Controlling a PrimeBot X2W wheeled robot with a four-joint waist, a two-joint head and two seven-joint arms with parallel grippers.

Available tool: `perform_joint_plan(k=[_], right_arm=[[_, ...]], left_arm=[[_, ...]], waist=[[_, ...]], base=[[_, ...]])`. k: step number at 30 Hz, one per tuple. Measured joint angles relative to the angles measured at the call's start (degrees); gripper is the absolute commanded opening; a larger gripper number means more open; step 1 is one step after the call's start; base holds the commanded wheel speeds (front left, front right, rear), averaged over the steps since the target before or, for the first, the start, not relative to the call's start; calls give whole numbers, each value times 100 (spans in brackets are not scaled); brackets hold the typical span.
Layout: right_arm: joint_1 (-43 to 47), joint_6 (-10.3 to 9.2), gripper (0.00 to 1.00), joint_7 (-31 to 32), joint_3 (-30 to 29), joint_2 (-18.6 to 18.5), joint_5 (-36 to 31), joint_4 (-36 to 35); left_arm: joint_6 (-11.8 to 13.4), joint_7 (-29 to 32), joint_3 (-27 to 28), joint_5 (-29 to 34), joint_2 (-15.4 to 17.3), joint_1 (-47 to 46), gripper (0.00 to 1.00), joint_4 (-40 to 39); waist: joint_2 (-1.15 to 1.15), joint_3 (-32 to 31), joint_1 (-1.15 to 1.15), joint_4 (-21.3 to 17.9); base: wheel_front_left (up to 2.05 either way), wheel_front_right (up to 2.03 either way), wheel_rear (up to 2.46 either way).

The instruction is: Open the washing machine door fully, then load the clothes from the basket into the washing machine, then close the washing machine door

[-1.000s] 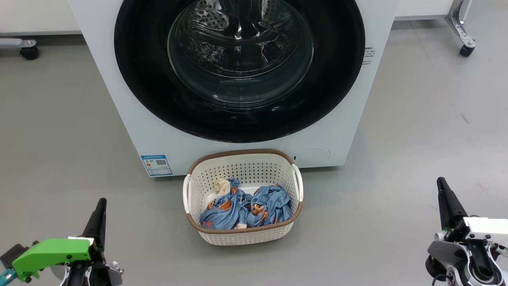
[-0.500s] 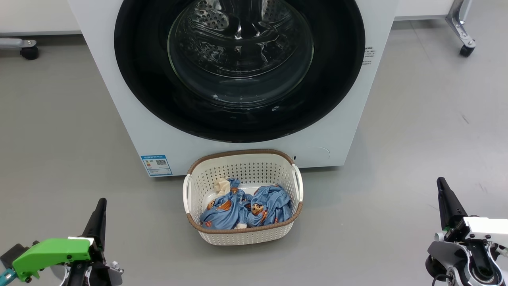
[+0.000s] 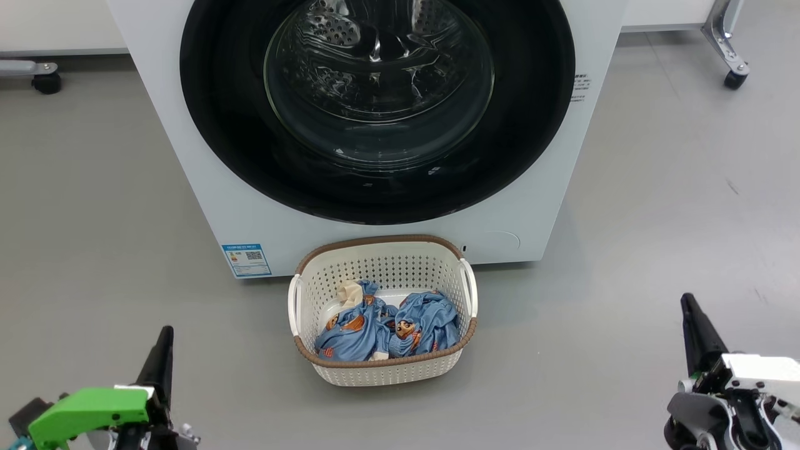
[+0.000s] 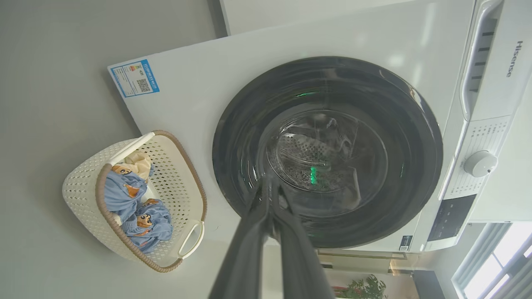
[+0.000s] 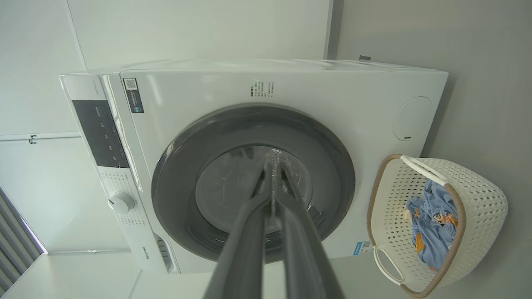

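Head view: left pincer (image 3: pixel 165 337) and right pincer (image 3: pixel 689 309) both clenched, holding nothing.
Basket (image 3: pixel 381 375): on the floor (image 3: pixel 94 219) between the pincers, a bit ahead, touching neither.
Clothes (image 3: pixel 387 328): blue bundle sitting in the basket.
Washing machine door (image 3: pixel 378 94): shut, straight ahead of both pincers' fingertips.

Grey floor (image 3: pixel 94 219), white wall (image 5: pixel 187 29), bright window (image 4: pixel 505 249).
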Motion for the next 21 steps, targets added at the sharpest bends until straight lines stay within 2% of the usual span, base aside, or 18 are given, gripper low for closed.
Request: perform_joint_plan(k=[8,21], right_arm=[[192,-1,100,-42,63,90,-107,138],[41,0,100,-286,310,-81,-742,44]], left_arm=[[1,-40,-38,63,-94,205,100,127],[1,-285,-247,536,100,158,100,-35]], waist=[[0,5,0,1],[0,28,0,-4]], base=[[0,0,0],[0,0,0]])
